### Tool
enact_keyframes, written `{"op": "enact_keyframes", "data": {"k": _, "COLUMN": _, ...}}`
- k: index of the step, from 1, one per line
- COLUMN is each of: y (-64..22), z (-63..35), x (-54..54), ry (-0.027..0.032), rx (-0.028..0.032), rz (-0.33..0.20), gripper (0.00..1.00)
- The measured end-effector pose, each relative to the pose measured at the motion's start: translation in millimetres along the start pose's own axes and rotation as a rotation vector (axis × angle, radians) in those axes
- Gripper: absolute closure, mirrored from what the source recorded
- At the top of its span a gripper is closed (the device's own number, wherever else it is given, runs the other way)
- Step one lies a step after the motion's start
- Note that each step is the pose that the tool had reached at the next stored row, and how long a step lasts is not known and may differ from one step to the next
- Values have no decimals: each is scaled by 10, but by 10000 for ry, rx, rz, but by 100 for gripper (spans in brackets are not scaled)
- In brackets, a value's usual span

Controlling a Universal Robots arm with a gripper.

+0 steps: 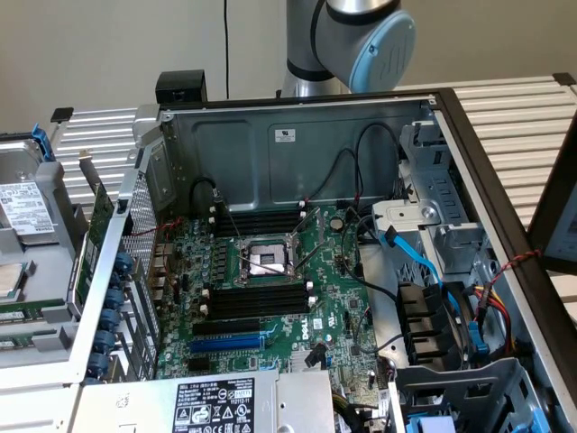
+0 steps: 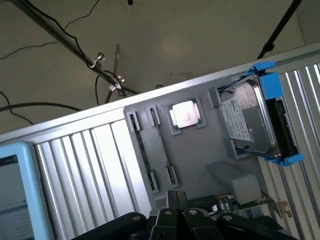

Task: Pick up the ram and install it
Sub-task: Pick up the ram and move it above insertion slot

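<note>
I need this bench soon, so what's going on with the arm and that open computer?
A robot arm stands behind an open computer case whose black memory slots look empty. Its gripper is shut with nothing in it and hangs over a gray tray. The tray holds a hard drive, a processor chip and two thin sticks on edge, apparently the ram. Nothing is picked up or installed yet.

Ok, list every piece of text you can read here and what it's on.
"DELL": white print on the motherboard.
Power supply label: too small to read.
Case wall sticker: too small.
Hard drive label: blurred.
</note>
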State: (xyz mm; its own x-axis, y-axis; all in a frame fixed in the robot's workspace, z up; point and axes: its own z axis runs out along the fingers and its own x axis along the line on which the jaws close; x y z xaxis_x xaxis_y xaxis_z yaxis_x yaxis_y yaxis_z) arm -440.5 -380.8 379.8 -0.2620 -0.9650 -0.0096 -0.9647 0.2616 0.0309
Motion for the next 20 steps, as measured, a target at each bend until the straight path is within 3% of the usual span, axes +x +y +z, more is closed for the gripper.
{"op": "enact_keyframes", "data": {"k": 9, "y": 0, "z": 1, "x": 0, "ry": 47, "rx": 4, "rz": -1640, "gripper": 90}}
{"op": "enact_keyframes", "data": {"k": 11, "y": 0, "z": 4, "x": -1, "ry": 51, "rx": 27, "rz": -1944, "gripper": 90}}
{"op": "enact_keyframes", "data": {"k": 15, "y": 4, "z": 23, "x": 1, "ry": 41, "rx": 137, "rz": -2244, "gripper": 90}}
{"op": "enact_keyframes", "data": {"k": 20, "y": 33, "z": 50, "x": 9, "ry": 55, "rx": 130, "rz": -2820, "gripper": 90}}
